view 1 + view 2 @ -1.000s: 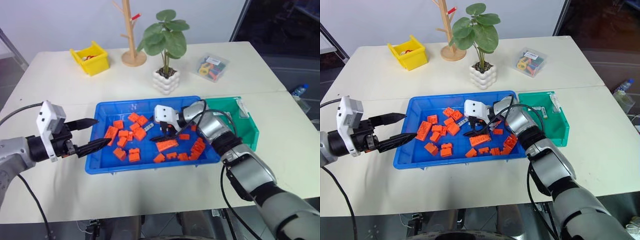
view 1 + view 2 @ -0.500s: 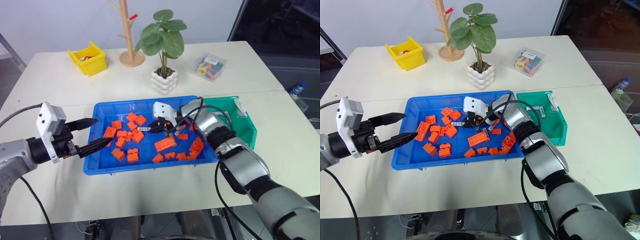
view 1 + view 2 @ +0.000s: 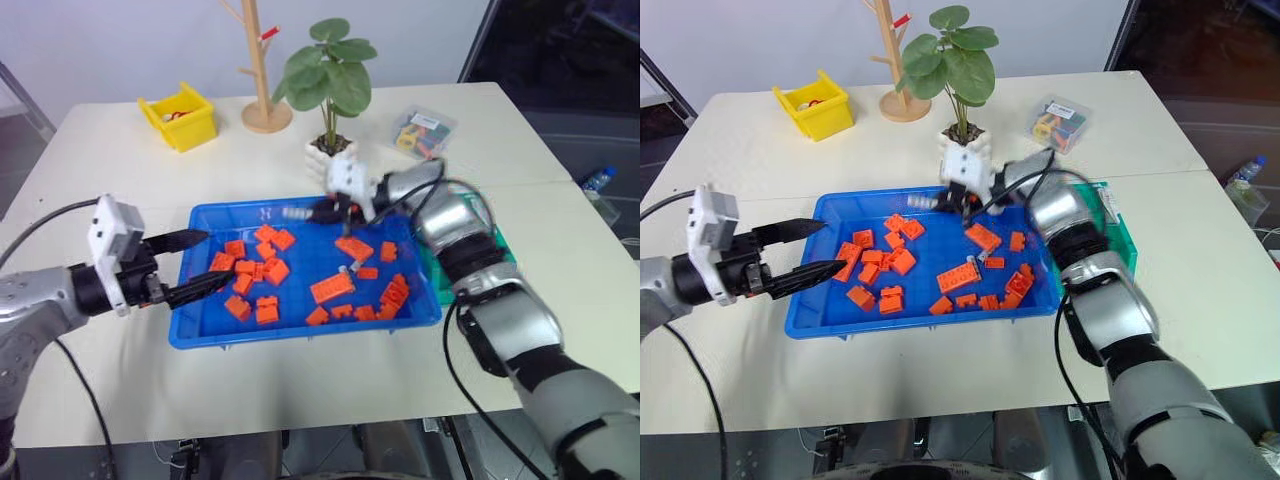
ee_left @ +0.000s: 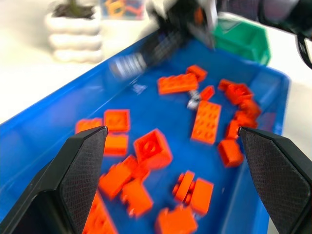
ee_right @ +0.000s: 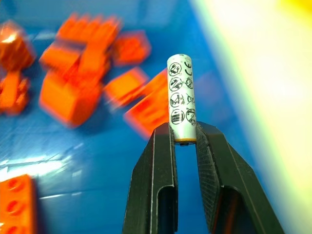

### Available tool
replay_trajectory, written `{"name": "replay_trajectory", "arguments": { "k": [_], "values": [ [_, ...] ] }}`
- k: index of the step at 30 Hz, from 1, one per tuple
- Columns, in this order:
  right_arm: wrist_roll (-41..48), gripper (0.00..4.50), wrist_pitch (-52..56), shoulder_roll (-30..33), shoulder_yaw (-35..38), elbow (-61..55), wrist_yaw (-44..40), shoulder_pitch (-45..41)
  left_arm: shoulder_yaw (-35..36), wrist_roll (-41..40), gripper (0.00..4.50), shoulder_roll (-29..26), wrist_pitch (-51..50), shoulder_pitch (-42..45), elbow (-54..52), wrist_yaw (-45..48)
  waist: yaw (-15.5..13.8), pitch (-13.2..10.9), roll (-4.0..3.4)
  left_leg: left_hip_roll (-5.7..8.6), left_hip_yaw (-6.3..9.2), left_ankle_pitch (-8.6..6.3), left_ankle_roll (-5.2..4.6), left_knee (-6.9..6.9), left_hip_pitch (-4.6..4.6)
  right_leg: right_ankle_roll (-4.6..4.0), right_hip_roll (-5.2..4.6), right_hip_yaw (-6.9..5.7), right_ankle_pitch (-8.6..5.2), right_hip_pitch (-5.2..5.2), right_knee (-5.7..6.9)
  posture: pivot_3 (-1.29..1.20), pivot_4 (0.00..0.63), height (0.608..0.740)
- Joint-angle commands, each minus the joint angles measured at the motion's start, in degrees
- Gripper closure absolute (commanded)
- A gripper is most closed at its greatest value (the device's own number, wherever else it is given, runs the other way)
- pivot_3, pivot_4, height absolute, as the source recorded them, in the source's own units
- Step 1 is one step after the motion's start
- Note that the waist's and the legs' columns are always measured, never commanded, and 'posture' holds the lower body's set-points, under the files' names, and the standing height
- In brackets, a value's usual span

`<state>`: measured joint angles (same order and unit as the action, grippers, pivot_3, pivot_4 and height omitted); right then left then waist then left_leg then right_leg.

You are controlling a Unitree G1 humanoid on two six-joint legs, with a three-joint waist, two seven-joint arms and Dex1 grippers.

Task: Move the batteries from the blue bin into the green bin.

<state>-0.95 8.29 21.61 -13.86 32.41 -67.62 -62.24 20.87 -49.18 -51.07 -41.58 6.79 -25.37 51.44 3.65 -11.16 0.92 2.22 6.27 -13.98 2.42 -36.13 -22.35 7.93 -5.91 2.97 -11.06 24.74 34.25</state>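
A column of round black printed warning symbols is noted on the white battery (image 5: 181,99); no words, brands or numbers can be read.

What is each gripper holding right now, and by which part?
Right gripper pinches a battery by one end. Left gripper is open, holding nothing.

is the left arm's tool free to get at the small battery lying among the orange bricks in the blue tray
Probably yes: the left tool hangs open at the large shallow blue plastic tray's left edge, though the small grey battery lies partly covered, across scattered orange bricks.
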Motion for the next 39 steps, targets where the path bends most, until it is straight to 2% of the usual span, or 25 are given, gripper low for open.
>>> {"name": "replay_trajectory", "arguments": {
  "k": [1, 6, 11, 18, 23, 25, 26, 32, 36, 39],
  "values": [
    [2.9, 4.3, 7.8, 6.4, 4.7, -13.0, -0.5, 1.0, -3.9, 0.8, 0.0, 2.0, 2.3, 7.4, 4.6, 1.5, -0.6, 0.0, 0.0, 0.0, 0.02, 0.0, 0.0, -0.01, -0.01, 0.0, 0.0, -0.03, 0.0, -0.02, 0.0, 0.0, 0.15, 0.74],
    [3.8, 4.3, 17.8, 19.2, 9.3, -27.0, -0.6, 9.1, -11.7, 5.4, 0.0, 7.1, 6.0, 17.9, 13.3, 4.5, -1.5, 0.0, 0.04, 0.01, 0.0, 0.0, 0.0, -0.07, -0.02, 0.01, -0.01, -0.04, 0.0, -0.07, -0.05, 0.0, 0.15, 0.74],
    [4.7, 4.3, 23.3, 28.2, 14.4, -35.4, 1.1, 20.9, -17.7, 11.1, 0.0, 11.3, 10.5, 24.8, 21.3, 8.0, -1.2, 0.0, 0.04, 0.01, -0.03, 0.0, -0.01, -0.09, -0.03, 0.01, -0.01, -0.03, 0.0, -0.09, -0.07, 0.0, 0.15, 0.74],
    [6.1, 4.3, 26.9, 34.7, 22.1, -39.9, 5.6, 33.0, -20.9, 15.1, 0.0, 14.4, 13.6, 30.3, 28.2, 12.2, -1.3, 0.0, 0.03, 0.0, -0.1, 0.01, -0.02, -0.13, 0.0, 0.01, -0.01, 0.02, 0.0, -0.09, -0.04, 0.0, 0.15, 0.74],
    [7.1, 4.3, 26.3, 36.6, 23.7, -40.7, 6.7, 38.4, -21.3, 16.0, 0.0, 15.0, 14.0, 31.4, 29.9, 14.4, -1.1, 0.0, 0.03, 0.0, -0.11, 0.01, -0.02, -0.17, -0.01, 0.02, -0.01, 0.02, 0.01, -0.13, -0.06, 0.0, 0.15, 0.74],
    [7.7, 3.4, 26.3, 37.1, 23.6, -40.7, 6.7, 39.6, -21.3, 16.3, 0.0, 15.1, 13.9, 31.5, 30.0, 14.8, -1.2, 0.0, 0.03, -0.01, -0.1, 0.01, -0.02, -0.16, 0.0, 0.02, -0.01, 0.02, 0.01, -0.13, -0.05, 0.0, 0.15, 0.74],
    [7.9, 3.08, 26.1, 37.2, 23.6, -40.8, 6.7, 40.1, -21.3, 16.4, 0.0, 15.2, 13.8, 31.6, 30.1, 15.0, -1.2, 0.0, 0.03, -0.01, -0.11, 0.01, -0.02, -0.17, 0.0, 0.02, -0.01, 0.02, 0.01, -0.13, -0.06, 0.0, 0.15, 0.74],
    [8.7, 0.05, 26.0, 37.6, 22.6, -41.2, 7.5, 39.4, -20.9, 16.7, 0.0, 14.8, 13.5, 31.5, 30.0, 15.5, -1.3, 0.0, 0.03, -0.01, -0.1, 0.01, -0.02, -0.19, 0.0, 0.02, -0.01, 0.02, 0.01, -0.14, -0.06, 0.0, 0.15, 0.74],
    [9.0, 0.05, 25.5, 37.1, 21.8, -40.3, 8.7, 35.1, -20.4, 16.7, 0.0, 14.2, 13.3, 30.7, 29.4, 15.4, -1.2, 0.0, 0.03, -0.01, -0.1, 0.01, -0.02, -0.19, 0.0, 0.02, -0.01, 0.02, 0.01, -0.14, -0.06, 0.0, 0.15, 0.74],
    [13.1, 0.05, 30.9, 31.2, 19.5, -42.7, 10.5, 26.4, -19.7, 16.5, 0.0, 13.5, 12.8, 29.4, 28.2, 15.1, -0.7, 0.0, 0.02, -0.03, -0.13, 0.01, -0.02, -0.18, 0.04, 0.02, -0.01, 0.03, 0.01, -0.13, -0.06, 0.0, 0.15, 0.74]
  ]
}}
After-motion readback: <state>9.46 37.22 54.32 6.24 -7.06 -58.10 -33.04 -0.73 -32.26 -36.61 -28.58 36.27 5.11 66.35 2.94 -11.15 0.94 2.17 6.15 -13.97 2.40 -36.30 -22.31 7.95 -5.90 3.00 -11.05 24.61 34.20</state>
